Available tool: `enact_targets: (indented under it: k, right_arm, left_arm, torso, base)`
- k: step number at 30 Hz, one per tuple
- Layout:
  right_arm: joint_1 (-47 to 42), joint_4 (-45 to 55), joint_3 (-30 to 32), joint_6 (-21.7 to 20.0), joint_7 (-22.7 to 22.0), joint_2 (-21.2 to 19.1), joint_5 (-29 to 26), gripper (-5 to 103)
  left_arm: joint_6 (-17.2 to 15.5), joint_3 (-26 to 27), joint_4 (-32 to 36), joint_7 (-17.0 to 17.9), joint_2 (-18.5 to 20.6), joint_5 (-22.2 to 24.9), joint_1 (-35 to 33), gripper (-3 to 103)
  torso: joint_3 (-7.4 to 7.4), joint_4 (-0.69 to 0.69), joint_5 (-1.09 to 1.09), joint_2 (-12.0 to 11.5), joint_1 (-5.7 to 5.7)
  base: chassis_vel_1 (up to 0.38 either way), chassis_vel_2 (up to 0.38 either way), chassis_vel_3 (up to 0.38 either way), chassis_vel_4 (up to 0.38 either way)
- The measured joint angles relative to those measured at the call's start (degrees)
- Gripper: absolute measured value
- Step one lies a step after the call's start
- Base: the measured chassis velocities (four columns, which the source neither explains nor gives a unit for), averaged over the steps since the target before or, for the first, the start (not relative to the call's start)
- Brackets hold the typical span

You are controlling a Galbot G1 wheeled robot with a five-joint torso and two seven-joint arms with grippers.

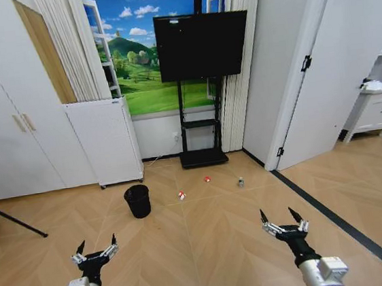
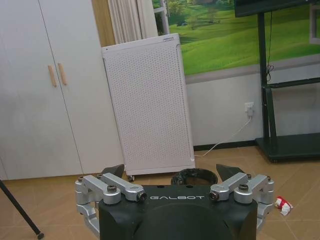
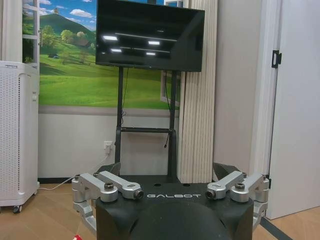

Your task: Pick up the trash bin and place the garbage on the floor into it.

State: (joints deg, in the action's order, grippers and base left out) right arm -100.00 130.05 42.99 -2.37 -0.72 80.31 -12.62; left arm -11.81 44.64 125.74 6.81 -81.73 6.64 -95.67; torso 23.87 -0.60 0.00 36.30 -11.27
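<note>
**Both arms wait low while bin and litter lie ahead on the floor**

While the robot faces the room, its left gripper (image 1: 96, 250) hangs low over the wooden floor (image 1: 209, 250) with the fingers spread apart and nothing between them. Ahead of it the small black round trash bin (image 1: 137, 200) stands upright on the floor, near the tall white perforated appliance (image 1: 105, 142) by the wall. Going right from the bin come the red-and-white crumpled wrapper (image 1: 181, 195), the tiny red piece (image 1: 207, 179) and the small clear bottle with white cap (image 1: 240, 181), well apart from each other before the black television stand (image 1: 203, 157). The right gripper (image 1: 284, 220) is also low, open and empty.

I judge the bin may tip or slide if a finger pushes its rim, because it looks light. The tiny red piece may be missed or slip out of the fingers.

In the left wrist view the gripper body covers most of the bin. What the tiny piece is made of is hard to make out.
</note>
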Motion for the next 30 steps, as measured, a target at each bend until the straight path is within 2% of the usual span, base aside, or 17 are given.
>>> enact_targets:
  k: [30]
  right_arm:
    - [-0.45,0.23,0.03,0.29,0.22,0.23,-0.16,100]
  left_arm:
    - [-0.65,0.15,0.48,0.08,0.49,1.06,-0.03,100]
  torso:
    - [0.00,0.00,0.00,0.00,0.00]
  base:
    - [0.000,0.000,0.000,0.000]
